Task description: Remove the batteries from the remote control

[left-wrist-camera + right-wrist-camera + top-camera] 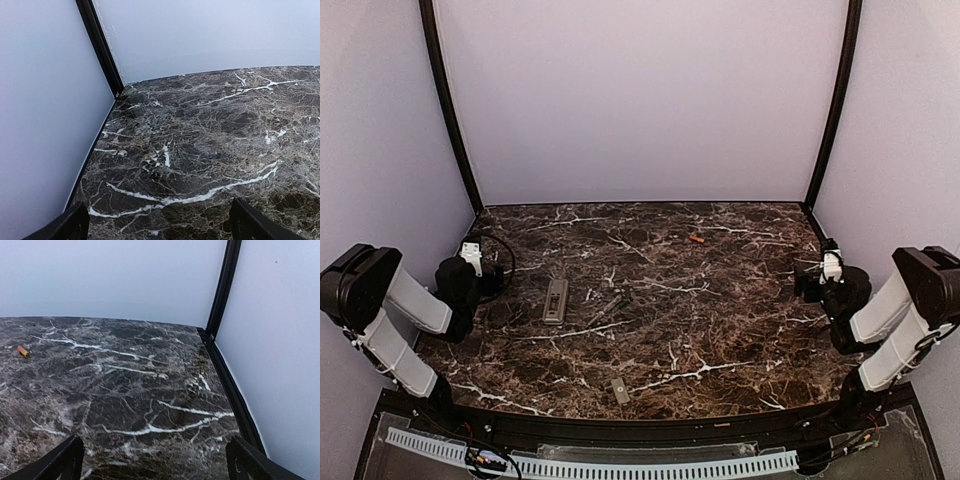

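The left pincer [159,206] is hanging wide open above the desk [200,150]. The remote control [555,300] is lying grey side up to its right, with the dark battery [610,306] just beyond. The right pincer [155,440] is gaping wide, and the orange battery [22,351] is lying ahead, leftward.

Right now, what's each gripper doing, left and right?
Left gripper: open, holding nothing.
Right gripper: open, holding nothing.
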{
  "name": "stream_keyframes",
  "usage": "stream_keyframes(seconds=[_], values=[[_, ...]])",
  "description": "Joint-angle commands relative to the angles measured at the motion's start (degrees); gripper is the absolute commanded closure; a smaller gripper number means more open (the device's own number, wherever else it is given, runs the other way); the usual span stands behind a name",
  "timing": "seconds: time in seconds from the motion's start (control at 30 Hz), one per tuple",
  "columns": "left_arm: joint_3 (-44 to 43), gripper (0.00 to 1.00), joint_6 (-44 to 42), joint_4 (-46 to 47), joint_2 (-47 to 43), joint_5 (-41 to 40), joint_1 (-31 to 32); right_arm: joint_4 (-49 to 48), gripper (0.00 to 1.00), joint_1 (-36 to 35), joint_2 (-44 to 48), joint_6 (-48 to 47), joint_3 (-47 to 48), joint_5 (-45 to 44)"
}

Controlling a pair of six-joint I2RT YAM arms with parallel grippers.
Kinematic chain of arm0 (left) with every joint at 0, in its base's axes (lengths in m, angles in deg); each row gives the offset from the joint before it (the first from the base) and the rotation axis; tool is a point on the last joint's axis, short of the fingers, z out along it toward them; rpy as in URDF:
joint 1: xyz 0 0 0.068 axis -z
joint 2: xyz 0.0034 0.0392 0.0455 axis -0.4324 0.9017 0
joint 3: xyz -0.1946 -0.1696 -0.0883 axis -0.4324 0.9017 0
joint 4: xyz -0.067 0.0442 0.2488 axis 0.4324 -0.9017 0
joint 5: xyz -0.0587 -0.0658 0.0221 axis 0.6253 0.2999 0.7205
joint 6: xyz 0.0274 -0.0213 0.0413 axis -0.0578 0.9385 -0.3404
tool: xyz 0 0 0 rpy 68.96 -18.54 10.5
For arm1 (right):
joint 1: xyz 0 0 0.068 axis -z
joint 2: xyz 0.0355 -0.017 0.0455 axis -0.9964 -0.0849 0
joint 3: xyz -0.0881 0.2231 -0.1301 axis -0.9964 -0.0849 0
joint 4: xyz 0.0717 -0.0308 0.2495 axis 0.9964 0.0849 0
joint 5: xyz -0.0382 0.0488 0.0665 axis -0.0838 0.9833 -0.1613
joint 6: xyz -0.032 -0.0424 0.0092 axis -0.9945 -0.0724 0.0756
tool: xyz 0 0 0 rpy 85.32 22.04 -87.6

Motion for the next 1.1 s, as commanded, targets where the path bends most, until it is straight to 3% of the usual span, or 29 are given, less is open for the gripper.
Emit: stream_keyframes(seconds=[0.0, 0.17, 1.07], values=[[0.91, 0.01, 0.98, 4.04, 0.34, 1.37, -0.43, -3.17, 0.02, 0.40, 0.33, -0.72, 4.57, 6.66], [0.91, 0.01, 1.09, 3.74, 0.27, 1.39, -0.44, 2.65, 0.01, 3.31, 0.39, 2.37, 7.37, 4.81], [0.94, 0.02, 1.09, 3.66, 0.27, 1.39, -0.43, 3.00, 0.02, 3.47, 0.35, 1.20, 7.54, 8.70]])
